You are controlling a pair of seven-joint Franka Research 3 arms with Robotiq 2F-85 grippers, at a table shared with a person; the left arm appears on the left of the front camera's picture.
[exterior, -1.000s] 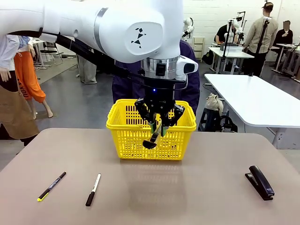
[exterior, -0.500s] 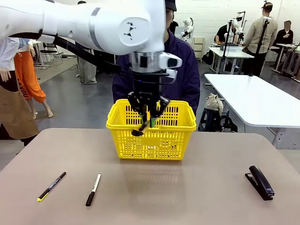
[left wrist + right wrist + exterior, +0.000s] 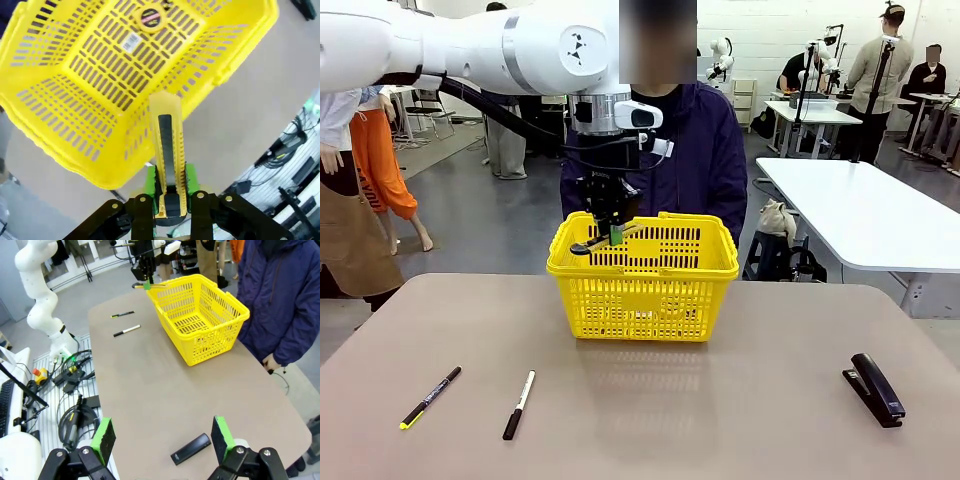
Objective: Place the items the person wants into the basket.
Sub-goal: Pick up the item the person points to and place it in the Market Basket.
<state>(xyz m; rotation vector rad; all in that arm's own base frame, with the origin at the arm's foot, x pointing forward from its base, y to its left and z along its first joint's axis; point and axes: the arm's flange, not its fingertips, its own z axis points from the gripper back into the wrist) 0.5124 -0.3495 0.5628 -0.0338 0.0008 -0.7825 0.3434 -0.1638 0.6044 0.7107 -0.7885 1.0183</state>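
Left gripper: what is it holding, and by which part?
The left gripper holds the yellow utility knife, jaws shut on its sides near the black end, with the yellow tip pointing toward the basket.

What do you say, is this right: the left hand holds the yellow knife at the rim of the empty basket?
Not empty: the left wrist view shows a tape measure on the basket floor. The left hand holds the yellow knife at its rim.

White left arm [image 3: 470, 45]; black left hand [image 3: 612, 236], green pads [image 3: 191, 179].
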